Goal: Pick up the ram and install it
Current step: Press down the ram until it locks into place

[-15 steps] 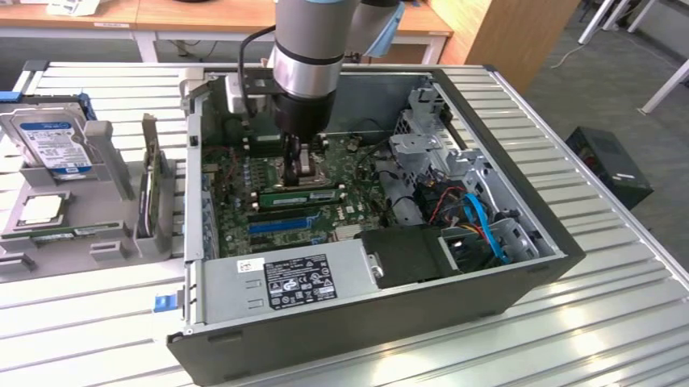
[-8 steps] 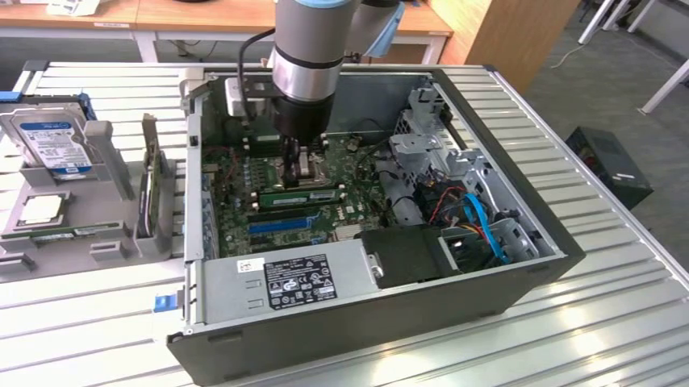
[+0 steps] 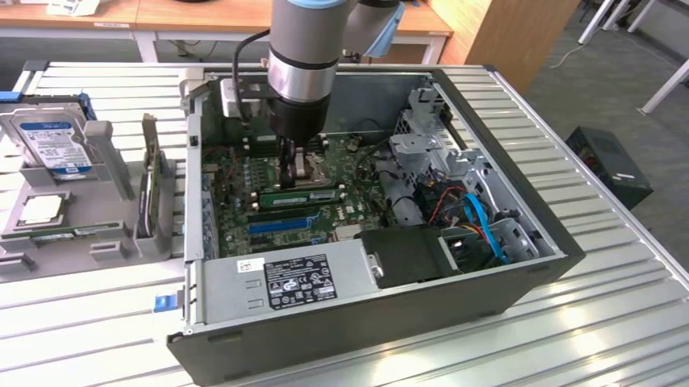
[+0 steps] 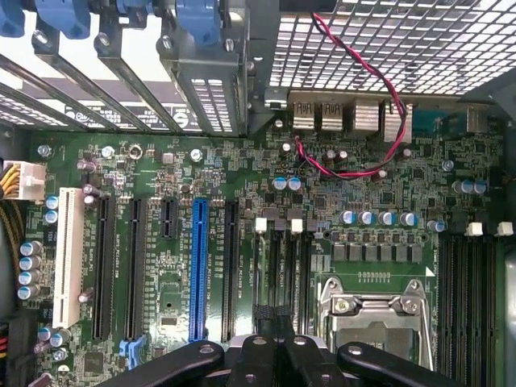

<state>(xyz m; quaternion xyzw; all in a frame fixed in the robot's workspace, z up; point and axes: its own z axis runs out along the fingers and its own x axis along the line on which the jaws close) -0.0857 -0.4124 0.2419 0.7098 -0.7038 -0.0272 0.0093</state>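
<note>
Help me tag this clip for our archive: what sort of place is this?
Probably a lab or workshop set up for robotic PC assembly. An open computer case lies on a slatted metal table, a fixture beside it holds a hard drive, and wooden desks stand behind.

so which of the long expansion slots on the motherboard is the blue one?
The blue slot is the fourth long slot counting from the white slot; two black slots lie between them, one more black beyond it.
</note>
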